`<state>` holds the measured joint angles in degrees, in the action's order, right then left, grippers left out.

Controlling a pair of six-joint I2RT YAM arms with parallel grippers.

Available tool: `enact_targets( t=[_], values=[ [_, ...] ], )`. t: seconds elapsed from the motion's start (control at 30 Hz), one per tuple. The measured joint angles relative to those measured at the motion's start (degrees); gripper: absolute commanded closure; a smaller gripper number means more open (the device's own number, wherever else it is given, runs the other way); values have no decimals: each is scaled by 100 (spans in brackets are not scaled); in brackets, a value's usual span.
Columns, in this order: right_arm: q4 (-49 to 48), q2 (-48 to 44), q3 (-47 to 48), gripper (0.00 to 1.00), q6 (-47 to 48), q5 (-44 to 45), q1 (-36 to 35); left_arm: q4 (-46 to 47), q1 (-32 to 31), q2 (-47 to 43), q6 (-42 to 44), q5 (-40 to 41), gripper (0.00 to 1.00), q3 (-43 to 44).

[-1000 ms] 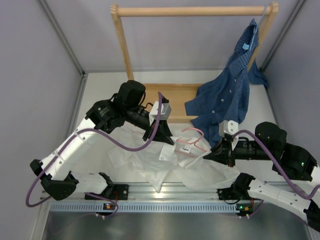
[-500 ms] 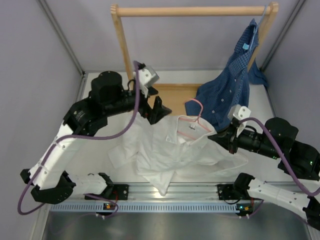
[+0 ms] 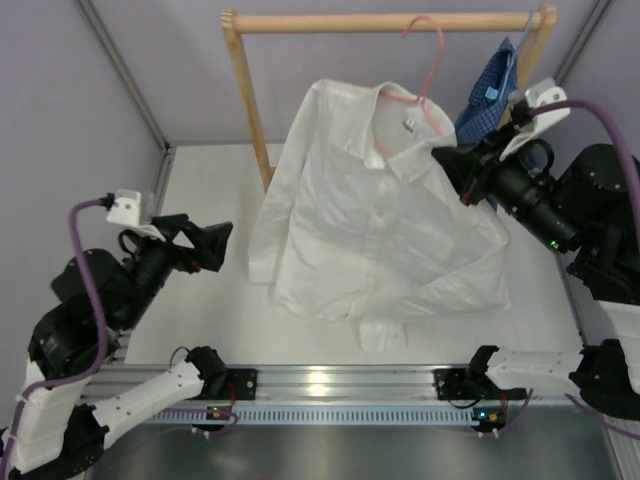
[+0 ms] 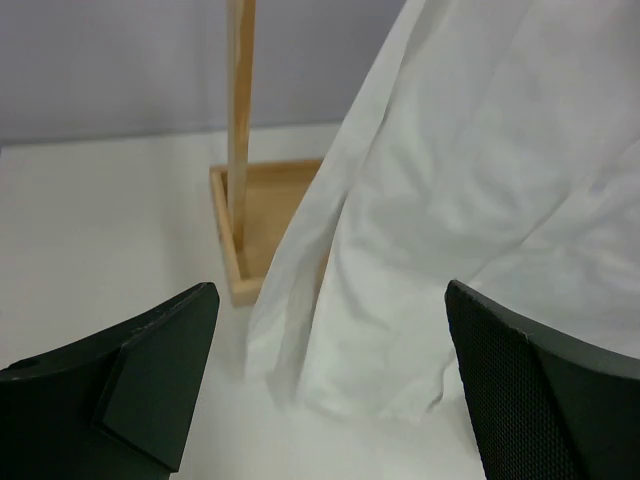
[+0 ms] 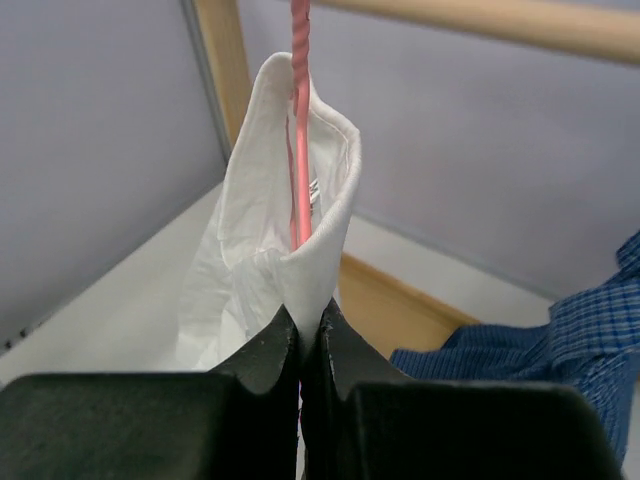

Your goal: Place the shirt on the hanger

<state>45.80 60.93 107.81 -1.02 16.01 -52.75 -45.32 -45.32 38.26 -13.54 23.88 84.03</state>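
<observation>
No writing, number or brand can be read anywhere. The plain white, thin-fabric collared shirt (image 3: 380, 230) carries a small white neck label (image 3: 410, 122) inside its collar, and the dark marks on it are too small to make out. The right wrist view shows that label only as an unreadable sliver.

Bright, even, diffuse light; glare on the near rail (image 3: 320, 380); soft shadow under the shirt (image 4: 420, 300); wrist views slightly soft.
</observation>
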Motion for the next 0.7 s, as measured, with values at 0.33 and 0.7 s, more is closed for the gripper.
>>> enact_targets(
  t=[0.33,0.7],
  values=[
    [-573,787,79,100,-35,1237,0,66,0,-1504,-275,1080,2,-2793],
    [-1174,2116,219,100,-485,1937,48,586,186,-1558,-549,1484,2,-3862]
  ],
)
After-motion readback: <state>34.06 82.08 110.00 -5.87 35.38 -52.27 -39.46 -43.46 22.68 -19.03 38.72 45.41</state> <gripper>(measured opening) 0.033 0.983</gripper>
